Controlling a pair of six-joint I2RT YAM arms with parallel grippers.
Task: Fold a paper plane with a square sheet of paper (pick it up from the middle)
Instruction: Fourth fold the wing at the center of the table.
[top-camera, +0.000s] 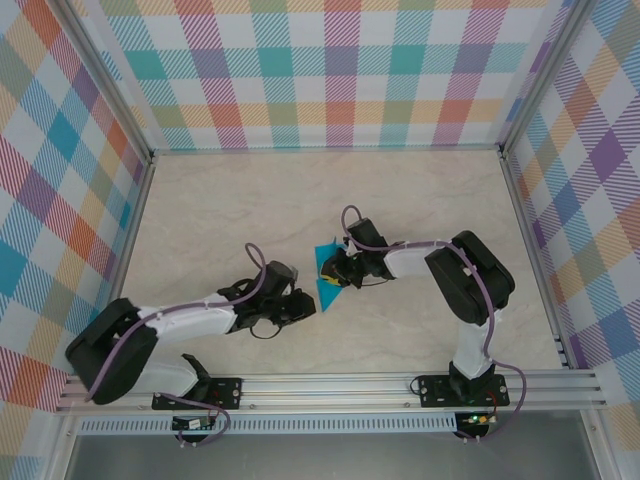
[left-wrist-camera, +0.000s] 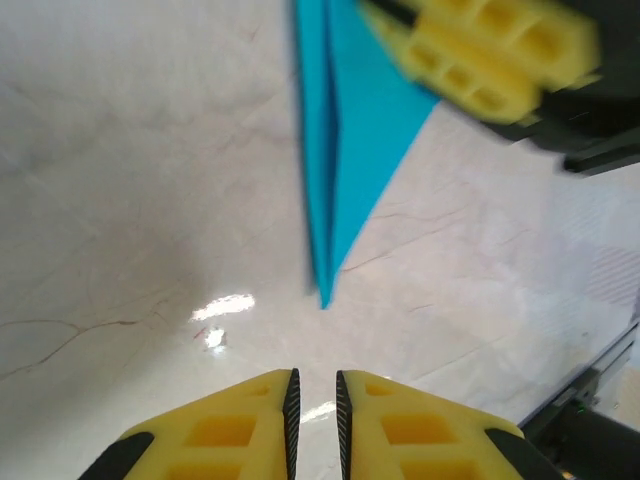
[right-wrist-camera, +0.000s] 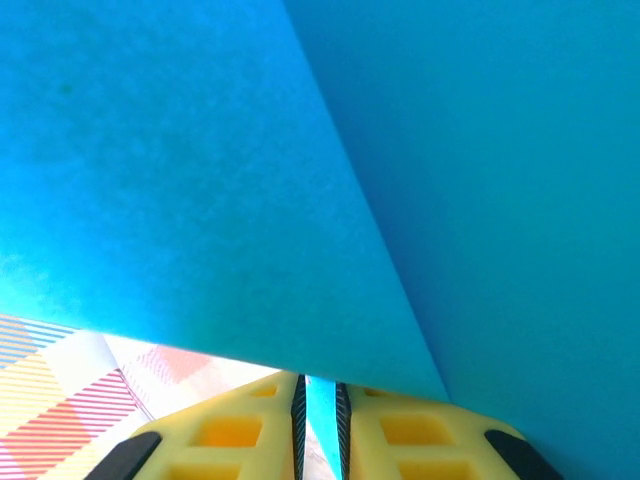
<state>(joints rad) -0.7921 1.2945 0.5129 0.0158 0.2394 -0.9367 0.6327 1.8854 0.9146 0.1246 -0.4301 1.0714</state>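
While the right claw (right-wrist-camera: 320, 395) is clamped on the thin teal-blue folded paper triangle (top-camera: 326, 290) over the pale marbled desk (top-camera: 250, 200), the left claw (left-wrist-camera: 313, 385), slightly open and empty, sits at its 7 o'clock.

Arms: 2 — left arm (top-camera: 190, 322), right arm (top-camera: 465, 275). Hands: 2 — left hand (top-camera: 300, 303), right hand (top-camera: 335, 272). Yellow fingers (left-wrist-camera: 235, 420): 2 per hand, 4 total. Teal-blue paper plane (top-camera: 328, 290): 1. Counter (top-camera: 250, 200): 1. Plaid wall panels (top-camera: 330, 70): 3. Purple cables (top-camera: 262, 268): 2, one per arm.
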